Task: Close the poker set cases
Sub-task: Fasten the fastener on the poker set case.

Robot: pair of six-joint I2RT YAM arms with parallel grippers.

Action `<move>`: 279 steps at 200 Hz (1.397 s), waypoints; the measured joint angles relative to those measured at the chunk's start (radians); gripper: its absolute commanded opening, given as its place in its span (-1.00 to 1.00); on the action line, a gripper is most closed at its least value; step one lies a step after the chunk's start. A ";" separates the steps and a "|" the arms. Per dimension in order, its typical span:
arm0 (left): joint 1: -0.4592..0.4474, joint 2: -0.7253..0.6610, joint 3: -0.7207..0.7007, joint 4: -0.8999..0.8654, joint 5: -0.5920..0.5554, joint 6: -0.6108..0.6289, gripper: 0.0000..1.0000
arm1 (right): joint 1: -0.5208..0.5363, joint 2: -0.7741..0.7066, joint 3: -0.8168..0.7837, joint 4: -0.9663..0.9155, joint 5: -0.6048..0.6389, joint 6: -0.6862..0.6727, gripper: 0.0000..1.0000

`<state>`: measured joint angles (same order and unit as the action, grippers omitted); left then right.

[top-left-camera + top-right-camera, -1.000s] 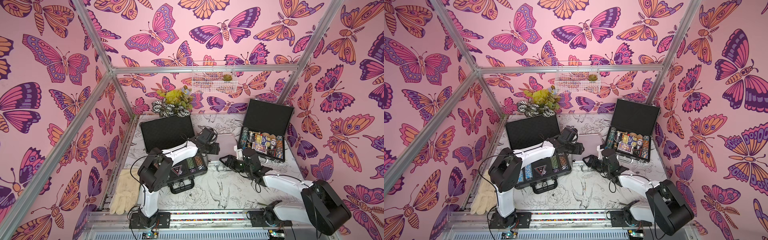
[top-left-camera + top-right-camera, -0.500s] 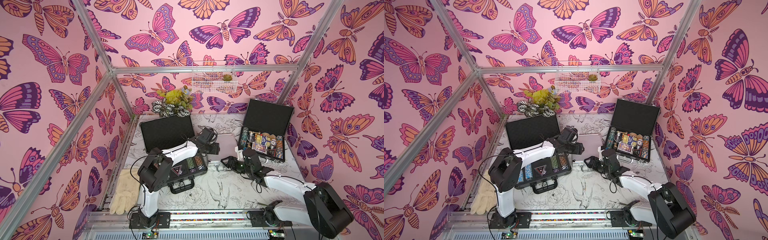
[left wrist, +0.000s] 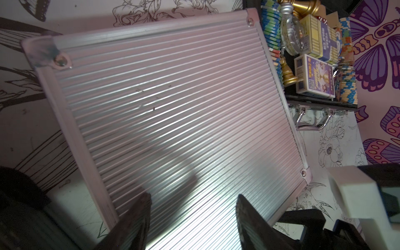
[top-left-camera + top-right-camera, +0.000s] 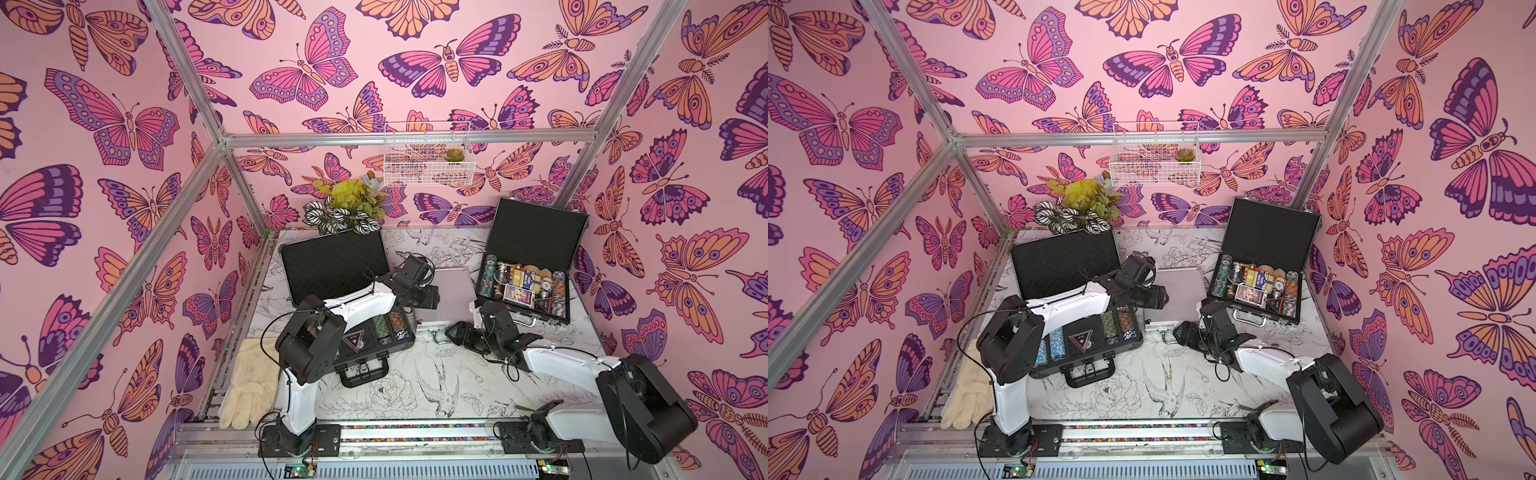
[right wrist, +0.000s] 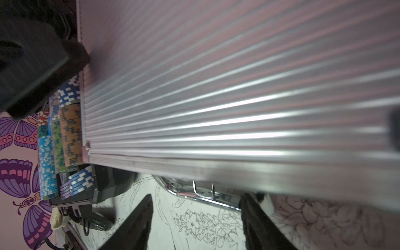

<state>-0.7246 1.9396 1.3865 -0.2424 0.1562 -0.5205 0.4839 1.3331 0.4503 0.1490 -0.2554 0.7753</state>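
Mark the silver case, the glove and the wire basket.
silver case (image 4: 455, 291), in a top view, ribbed lid
glove (image 4: 254, 374), in a top view, palm
wire basket (image 4: 415, 174), in a top view, front mesh wall

Bare table (image 4: 407, 386) before silver case (image 4: 455, 291)

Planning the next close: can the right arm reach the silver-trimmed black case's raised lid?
Probably yes: the right gripper is open, empty, nearby; only the low chip tray lies before the lid.
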 measured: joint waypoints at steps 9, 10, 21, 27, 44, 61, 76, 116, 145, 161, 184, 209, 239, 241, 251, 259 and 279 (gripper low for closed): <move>0.000 0.000 -0.001 0.001 0.000 0.000 0.29 | 0.000 0.013 0.005 0.010 -0.003 -0.002 0.31; 0.000 0.000 -0.001 0.001 0.000 0.000 0.29 | 0.000 0.014 0.005 0.011 -0.003 -0.002 0.31; 0.000 0.000 -0.002 0.002 0.000 0.000 0.29 | 0.000 0.030 0.011 0.021 -0.007 -0.003 0.31; 0.000 0.000 -0.002 0.003 0.000 0.000 0.28 | 0.000 0.039 0.013 0.028 -0.011 -0.004 0.31; 0.000 0.000 -0.003 0.004 0.000 0.000 0.29 | 0.000 0.056 0.018 0.043 -0.020 -0.006 0.31; 0.000 -0.001 -0.004 0.004 0.000 0.001 0.29 | 0.000 0.064 0.023 0.045 -0.029 -0.005 0.31; 0.001 -0.001 -0.005 0.005 0.000 0.003 0.28 | 0.000 0.071 0.028 0.046 -0.038 -0.005 0.31; 0.001 -0.002 -0.005 0.005 0.000 0.007 0.28 | 0.001 0.100 0.050 0.048 -0.061 -0.002 0.31; 0.001 -0.002 -0.005 0.004 0.000 0.007 0.28 | 0.001 0.103 0.053 0.049 -0.068 0.010 0.31; 0.002 -0.002 -0.005 0.004 0.001 0.007 0.28 | 0.001 0.103 0.053 0.051 -0.071 0.022 0.31; 0.003 -0.002 -0.005 0.004 0.003 0.007 0.28 | 0.001 0.103 0.052 0.064 -0.080 0.057 0.31; 0.004 -0.002 -0.005 0.004 0.005 0.007 0.28 | 0.001 0.103 0.049 0.097 -0.092 0.107 0.31; 0.004 -0.002 -0.005 0.004 0.006 0.007 0.28 | 0.001 0.105 0.035 0.124 -0.097 0.152 0.31; 0.004 -0.002 -0.006 0.004 0.006 0.007 0.28 | 0.001 0.105 0.034 0.124 -0.097 0.154 0.31; 0.004 -0.003 -0.007 0.005 0.006 0.007 0.28 | 0.001 0.105 0.031 0.130 -0.097 0.166 0.31; 0.005 -0.004 -0.008 0.005 0.005 0.007 0.28 | 0.001 0.105 0.027 0.136 -0.097 0.172 0.31; 0.005 -0.005 -0.009 0.005 0.005 0.007 0.28 | 0.001 0.105 0.013 0.163 -0.097 0.193 0.31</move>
<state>-0.7200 1.9343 1.3773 -0.2379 0.1608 -0.5133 0.4850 1.4384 0.4637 0.3122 -0.3527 0.9680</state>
